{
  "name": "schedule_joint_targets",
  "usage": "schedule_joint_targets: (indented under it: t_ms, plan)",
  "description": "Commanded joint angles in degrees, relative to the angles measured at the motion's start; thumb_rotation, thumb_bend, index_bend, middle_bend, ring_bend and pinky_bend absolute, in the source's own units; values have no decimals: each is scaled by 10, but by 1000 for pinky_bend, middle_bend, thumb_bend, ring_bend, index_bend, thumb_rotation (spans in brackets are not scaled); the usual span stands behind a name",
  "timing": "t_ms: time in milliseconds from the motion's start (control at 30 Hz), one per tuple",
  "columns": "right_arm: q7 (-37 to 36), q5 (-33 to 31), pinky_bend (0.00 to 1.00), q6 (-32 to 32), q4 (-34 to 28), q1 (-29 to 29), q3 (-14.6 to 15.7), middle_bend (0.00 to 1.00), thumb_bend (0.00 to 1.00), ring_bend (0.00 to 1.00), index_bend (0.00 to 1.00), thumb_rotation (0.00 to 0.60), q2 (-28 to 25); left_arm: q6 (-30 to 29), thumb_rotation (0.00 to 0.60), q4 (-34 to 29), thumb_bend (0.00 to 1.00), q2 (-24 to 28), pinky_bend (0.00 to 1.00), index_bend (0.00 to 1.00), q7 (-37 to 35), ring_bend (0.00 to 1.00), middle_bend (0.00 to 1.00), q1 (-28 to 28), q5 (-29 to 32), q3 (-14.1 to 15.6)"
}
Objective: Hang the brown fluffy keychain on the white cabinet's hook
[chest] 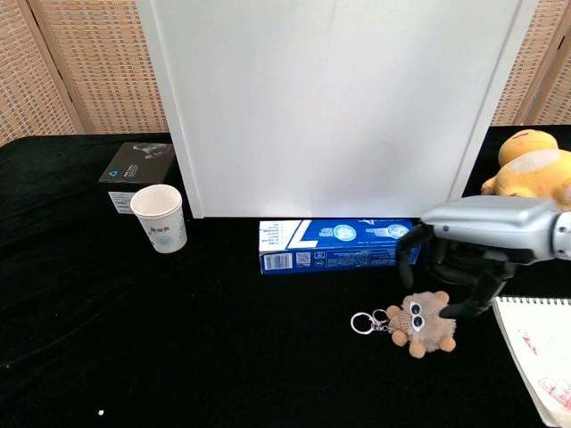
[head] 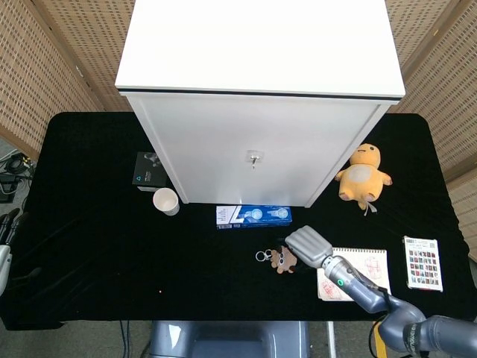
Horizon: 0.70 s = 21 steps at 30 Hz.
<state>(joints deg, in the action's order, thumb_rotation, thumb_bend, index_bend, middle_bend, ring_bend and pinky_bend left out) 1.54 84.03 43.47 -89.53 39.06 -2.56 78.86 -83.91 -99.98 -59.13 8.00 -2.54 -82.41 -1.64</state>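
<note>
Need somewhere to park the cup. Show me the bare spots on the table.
Widest bare cloth: the front-left table, forward of the paper cup and left of the keychain. Crowded: front right, with the right robot hand, notebook and blue box bunched together.

The right hand [head: 308, 245] has a flat silver-grey metal back with a smooth, slightly shiny surface. In the chest view the same hand [chest: 482, 234] shows black fingers [chest: 409, 252] under this silver cover. Behind the hand, the wrist [head: 344, 281] is a grey round tube with a small green light on it. After it the forearm [head: 417, 332] is thicker, grey, with a yellow detail near its lower side.
</note>
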Motion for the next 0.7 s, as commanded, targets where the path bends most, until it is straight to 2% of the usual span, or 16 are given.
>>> schedule_joint_targets:
  t_ms: [33, 167, 367, 700]
  plan:
    - [71, -83, 1000, -52, 35, 42, -31, 892, 447, 899, 475, 600, 69, 7, 600, 3, 0, 1, 0, 0, -3, 0, 0, -4, 6, -3]
    - [121, -144, 1000, -56, 56, 58, -39, 893, 459, 899, 480, 600, 104, 8, 600, 2, 0, 3, 0, 0, -6, 0, 0, -5, 8, -4]
    - [168, -191, 1000, -56, 71, 74, -39, 895, 472, 899, 496, 600, 126, 10, 600, 2, 0, 4, 0, 0, -8, 0, 0, -6, 10, -4]
    - [209, -239, 1000, -43, 92, 93, -32, 896, 503, 899, 535, 600, 158, 12, 600, 3, 0, 3, 0, 0, -6, 0, 0, -8, 13, -4]
